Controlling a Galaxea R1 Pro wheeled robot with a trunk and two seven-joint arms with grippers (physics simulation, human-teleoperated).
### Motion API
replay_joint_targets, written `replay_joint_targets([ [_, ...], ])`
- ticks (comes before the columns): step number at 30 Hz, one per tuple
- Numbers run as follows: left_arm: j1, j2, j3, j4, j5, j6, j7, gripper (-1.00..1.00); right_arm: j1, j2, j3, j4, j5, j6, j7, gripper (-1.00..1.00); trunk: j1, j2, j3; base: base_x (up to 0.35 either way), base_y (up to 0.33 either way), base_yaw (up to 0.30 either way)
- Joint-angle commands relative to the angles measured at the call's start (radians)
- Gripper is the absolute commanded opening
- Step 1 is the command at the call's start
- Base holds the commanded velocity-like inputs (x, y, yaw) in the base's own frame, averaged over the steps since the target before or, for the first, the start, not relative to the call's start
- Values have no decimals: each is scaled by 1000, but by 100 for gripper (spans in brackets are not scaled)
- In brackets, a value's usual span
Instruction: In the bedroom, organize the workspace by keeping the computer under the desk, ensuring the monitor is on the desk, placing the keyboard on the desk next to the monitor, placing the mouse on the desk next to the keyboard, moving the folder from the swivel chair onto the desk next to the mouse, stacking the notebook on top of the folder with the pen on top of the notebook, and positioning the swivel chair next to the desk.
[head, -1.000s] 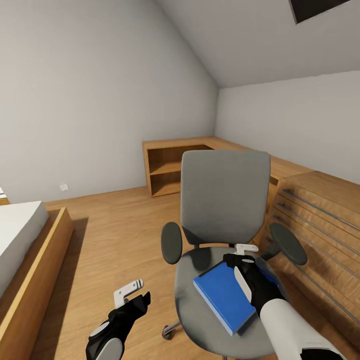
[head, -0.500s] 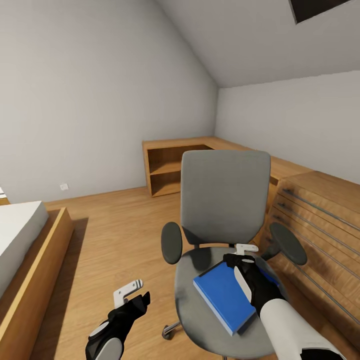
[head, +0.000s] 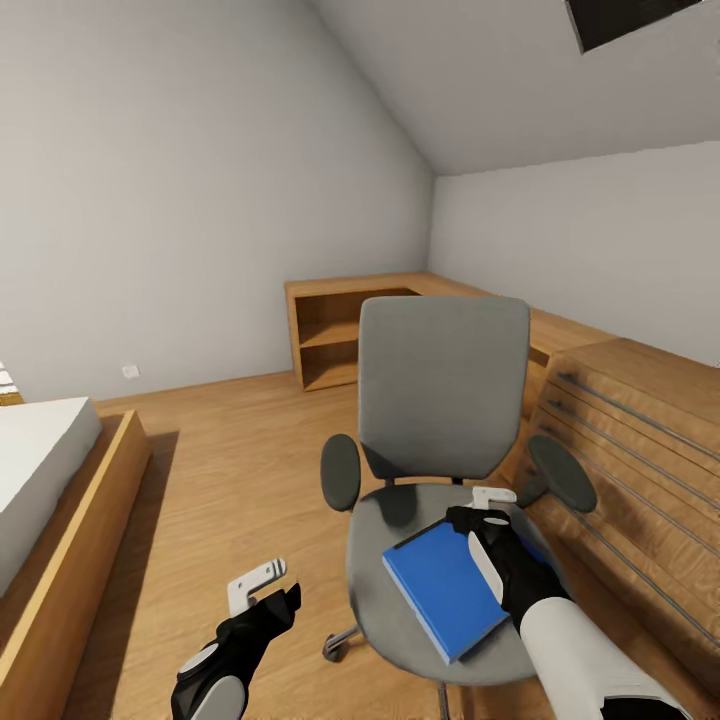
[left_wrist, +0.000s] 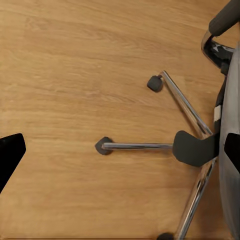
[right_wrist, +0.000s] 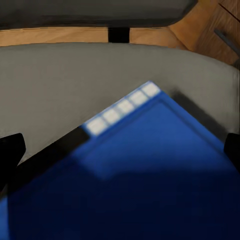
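The swivel chair (head: 445, 400) stands in the middle of the head view, its grey back facing me. The blue folder (head: 440, 590) lies flat on the seat, turned at an angle. My right gripper (head: 490, 503) hovers open over the folder's far corner, near the seat's back edge. In the right wrist view the folder (right_wrist: 150, 175) and the grey seat (right_wrist: 75, 75) lie beneath the open right gripper (right_wrist: 120, 150). My left gripper (head: 258, 585) hangs open over the floor left of the chair. Under the open left gripper (left_wrist: 120, 150) shows the chrome star base (left_wrist: 190, 145).
A light wooden drawer chest (head: 640, 460) stands close to the chair's right side. A low wooden shelf unit (head: 340, 340) runs along the back wall. A bed (head: 40, 470) in a wooden frame sits at the left. Wooden floor (head: 230, 470) stretches between bed and chair.
The whole picture has shifted slightly, so the camera moved. Both grippers keep the same posture, and the folder still lies on the seat.
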Motion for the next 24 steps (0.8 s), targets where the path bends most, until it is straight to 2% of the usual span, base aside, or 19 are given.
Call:
replay_joint_targets([
  [1, -1, 1, -2, -2, 4, 2, 7, 100, 0, 1, -3, 12, -9, 5, -3, 100, 0, 0, -1, -86, -25, 0],
  [24, -1, 1, -2, -2, 4, 3, 7, 100, 0, 1, -3, 12, -8, 1, -3, 100, 0, 0, -1, -71, -31, 0],
])
